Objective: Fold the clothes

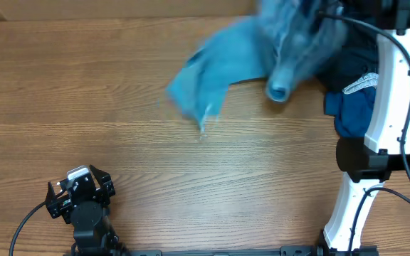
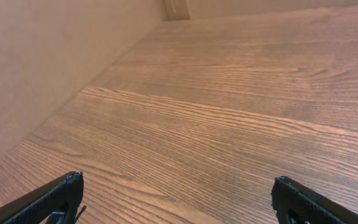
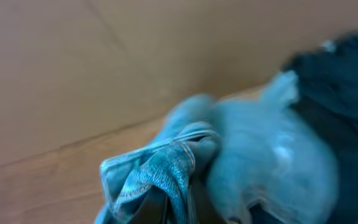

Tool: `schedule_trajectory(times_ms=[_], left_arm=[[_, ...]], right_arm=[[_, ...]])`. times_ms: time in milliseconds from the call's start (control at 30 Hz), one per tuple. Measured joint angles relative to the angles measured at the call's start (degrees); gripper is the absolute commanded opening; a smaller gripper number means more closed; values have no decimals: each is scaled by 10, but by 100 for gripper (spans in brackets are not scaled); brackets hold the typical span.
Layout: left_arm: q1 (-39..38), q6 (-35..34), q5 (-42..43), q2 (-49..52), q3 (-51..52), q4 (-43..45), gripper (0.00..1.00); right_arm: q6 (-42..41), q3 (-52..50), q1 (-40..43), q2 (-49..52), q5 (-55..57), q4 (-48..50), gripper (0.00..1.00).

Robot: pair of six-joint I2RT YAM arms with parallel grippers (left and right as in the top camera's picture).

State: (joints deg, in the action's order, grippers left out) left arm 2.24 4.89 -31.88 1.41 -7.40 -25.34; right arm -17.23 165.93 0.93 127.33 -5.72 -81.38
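Nearest, well apart from the dark fabric heap (image 1: 354, 107) and at the table's (image 1: 191, 178) front edge, the left gripper (image 2: 176, 183) is held with jaws wide apart, nothing between them. Farther off, touching the heap's left side, the light blue jeans (image 1: 219, 64) are seen blurred, one bunched fold clamped in the closed right gripper (image 3: 169, 208). The step is judged to be separating the jeans from the heap. Next, they must be spread flat, a second corner taken by the free gripper.

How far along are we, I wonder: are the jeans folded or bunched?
Bunched, not folded: the jeans are crumpled, pinched in the right gripper.
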Motion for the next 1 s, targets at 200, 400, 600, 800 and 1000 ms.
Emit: schedule_trajectory(times_ms=[200,400,600,800,1000], left_arm=[[0,0,0,0,0,0,100],[0,0,0,0,0,0,100],[0,0,0,0,0,0,100],[0,0,0,0,0,0,100],[0,0,0,0,0,0,100]], right_arm=[[-7,0,5,-7,22,-25,4],[-7,0,-18,-10,0,36,4],[28,-3,-162,-8,-132,195,4],[69,-1,-388,25,-320,268,100],[82,2,-334,37,-367,198,100]])
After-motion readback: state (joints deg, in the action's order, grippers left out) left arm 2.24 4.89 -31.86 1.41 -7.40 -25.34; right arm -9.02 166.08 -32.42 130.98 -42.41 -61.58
